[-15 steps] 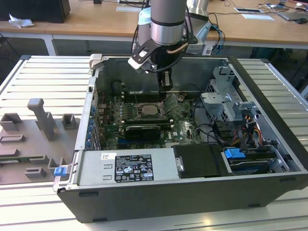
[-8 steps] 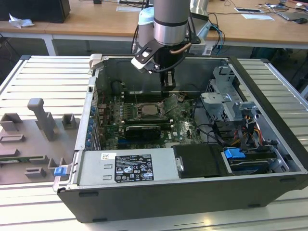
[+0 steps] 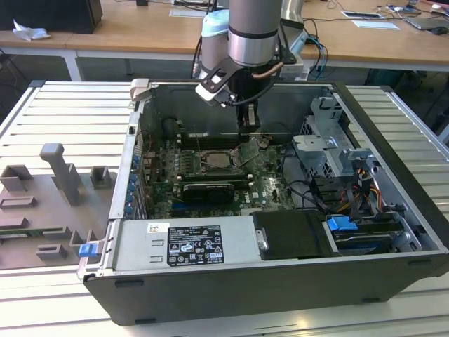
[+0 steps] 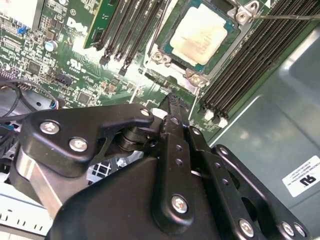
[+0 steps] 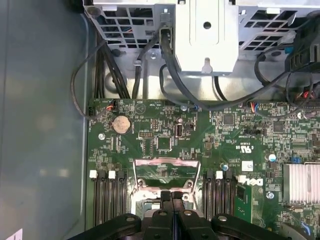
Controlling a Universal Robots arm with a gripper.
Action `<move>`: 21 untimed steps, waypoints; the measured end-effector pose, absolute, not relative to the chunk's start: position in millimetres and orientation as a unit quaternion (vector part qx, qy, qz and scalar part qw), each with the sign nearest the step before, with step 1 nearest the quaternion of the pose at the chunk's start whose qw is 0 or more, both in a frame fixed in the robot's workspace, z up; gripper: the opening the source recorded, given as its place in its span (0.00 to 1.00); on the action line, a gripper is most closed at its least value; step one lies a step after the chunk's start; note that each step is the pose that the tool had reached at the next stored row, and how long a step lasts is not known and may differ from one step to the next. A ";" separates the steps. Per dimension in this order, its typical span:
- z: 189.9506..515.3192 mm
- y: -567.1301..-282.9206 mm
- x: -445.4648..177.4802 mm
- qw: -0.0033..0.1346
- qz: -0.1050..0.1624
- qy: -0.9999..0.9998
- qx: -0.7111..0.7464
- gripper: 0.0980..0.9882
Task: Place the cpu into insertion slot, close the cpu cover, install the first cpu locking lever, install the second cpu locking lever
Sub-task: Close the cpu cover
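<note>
The cpu (image 4: 202, 34), a flat square chip with a silvery top, lies in the insertion slot (image 4: 195, 78) on the green board; it also shows in the exterior view (image 3: 219, 160). The cpu cover (image 5: 167, 162), a thin silver frame with a window, stands tilted up at the socket's edge (image 3: 250, 149). My gripper (image 3: 247, 126) hangs inside the case just above that cover. Its black fingers press together with nothing between them in both wrist views (image 5: 172, 196) (image 4: 172, 100). A thin wire locking lever (image 4: 285, 16) runs beside the socket, unlatched.
Black memory slots (image 5: 107, 192) flank the socket on both sides. A black graphics card (image 3: 205, 191) lies in front of it, with the power supply (image 3: 182, 244) nearer still. The drive cage (image 3: 326, 151) and cables (image 5: 170, 65) crowd the exterior view's right. A heatsink (image 5: 302, 182) sits close by.
</note>
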State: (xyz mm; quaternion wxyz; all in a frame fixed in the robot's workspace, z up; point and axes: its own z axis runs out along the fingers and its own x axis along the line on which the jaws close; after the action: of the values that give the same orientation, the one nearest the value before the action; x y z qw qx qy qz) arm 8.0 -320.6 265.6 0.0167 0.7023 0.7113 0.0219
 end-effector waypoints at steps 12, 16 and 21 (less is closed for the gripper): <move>262.1 -320.4 45.3 0.016 0.021 0.714 0.699 0.01; 259.0 -320.1 52.6 0.016 0.021 0.717 0.697 0.01; 255.7 -319.5 57.8 0.016 0.021 0.719 0.694 0.01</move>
State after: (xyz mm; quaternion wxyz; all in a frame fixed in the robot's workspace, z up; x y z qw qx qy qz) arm 57.8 -319.5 255.7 0.0156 0.6942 0.7193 0.0209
